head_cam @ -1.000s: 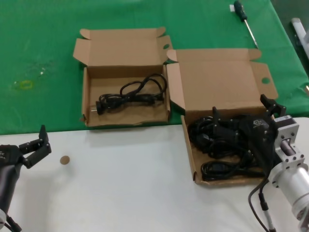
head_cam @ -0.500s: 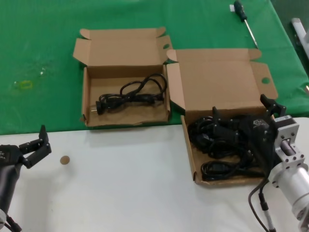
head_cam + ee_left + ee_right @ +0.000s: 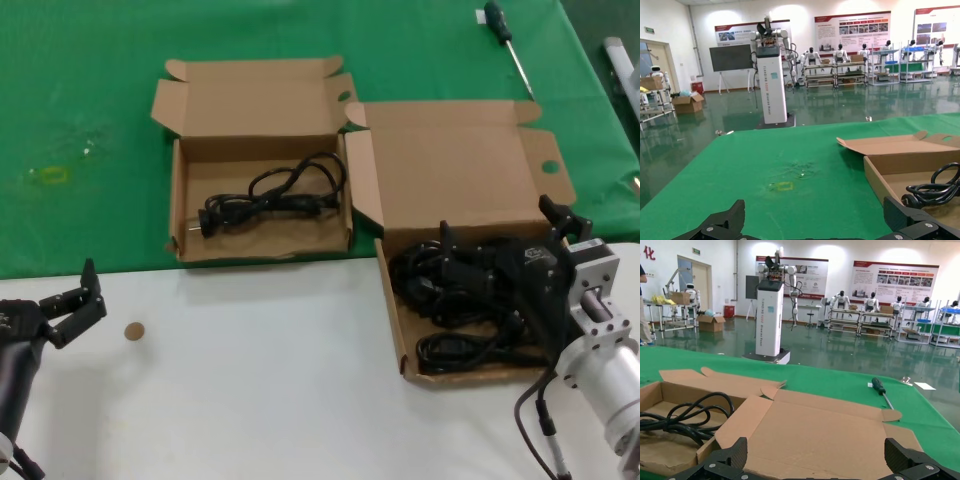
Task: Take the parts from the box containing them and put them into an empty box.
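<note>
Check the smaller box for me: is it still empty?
No. In the head view one coiled black power cord with its plug already lies inside the smaller cardboard box.

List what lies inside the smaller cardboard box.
Inside the smaller box lies one coiled black power cord with its plug toward the robot's left. Bare cardboard floor shows elsewhere; nothing visibly hidden beneath.

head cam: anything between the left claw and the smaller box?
Only bare surface: white tabletop, then a strip of green cloth, between the left claw and the smaller box. A small brown disc lies just beside that line. Head view shows it.
</note>
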`<control>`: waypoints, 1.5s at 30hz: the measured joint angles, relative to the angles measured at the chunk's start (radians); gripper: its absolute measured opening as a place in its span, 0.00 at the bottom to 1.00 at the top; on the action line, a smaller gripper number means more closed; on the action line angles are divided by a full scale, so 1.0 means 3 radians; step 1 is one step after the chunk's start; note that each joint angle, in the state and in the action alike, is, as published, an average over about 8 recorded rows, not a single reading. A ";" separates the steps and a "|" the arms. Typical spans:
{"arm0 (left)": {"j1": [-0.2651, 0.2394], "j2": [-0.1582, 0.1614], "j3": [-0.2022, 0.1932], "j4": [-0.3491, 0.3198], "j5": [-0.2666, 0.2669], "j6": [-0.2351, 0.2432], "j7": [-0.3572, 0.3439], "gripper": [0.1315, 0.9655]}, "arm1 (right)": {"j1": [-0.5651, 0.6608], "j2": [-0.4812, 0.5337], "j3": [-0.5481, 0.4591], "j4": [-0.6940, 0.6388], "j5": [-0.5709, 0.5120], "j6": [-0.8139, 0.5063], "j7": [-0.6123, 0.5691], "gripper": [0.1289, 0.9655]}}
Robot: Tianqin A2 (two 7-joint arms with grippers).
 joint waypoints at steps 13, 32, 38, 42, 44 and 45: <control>0.0000 0.0000 0.0000 0.0000 0.0000 0.0000 0.0000 1.00 | 0.0000 0.0000 0.0000 0.0000 0.0000 0.0000 0.0000 1.00; 0.0000 0.0000 0.0000 0.0000 0.0000 0.0000 0.0000 1.00 | 0.0000 0.0000 0.0000 0.0000 0.0000 0.0000 0.0000 1.00; 0.0000 0.0000 0.0000 0.0000 0.0000 0.0000 0.0000 1.00 | 0.0000 0.0000 0.0000 0.0000 0.0000 0.0000 0.0000 1.00; 0.0000 0.0000 0.0000 0.0000 0.0000 0.0000 0.0000 1.00 | 0.0000 0.0000 0.0000 0.0000 0.0000 0.0000 0.0000 1.00; 0.0000 0.0000 0.0000 0.0000 0.0000 0.0000 0.0000 1.00 | 0.0000 0.0000 0.0000 0.0000 0.0000 0.0000 0.0000 1.00; 0.0000 0.0000 0.0000 0.0000 0.0000 0.0000 0.0000 1.00 | 0.0000 0.0000 0.0000 0.0000 0.0000 0.0000 0.0000 1.00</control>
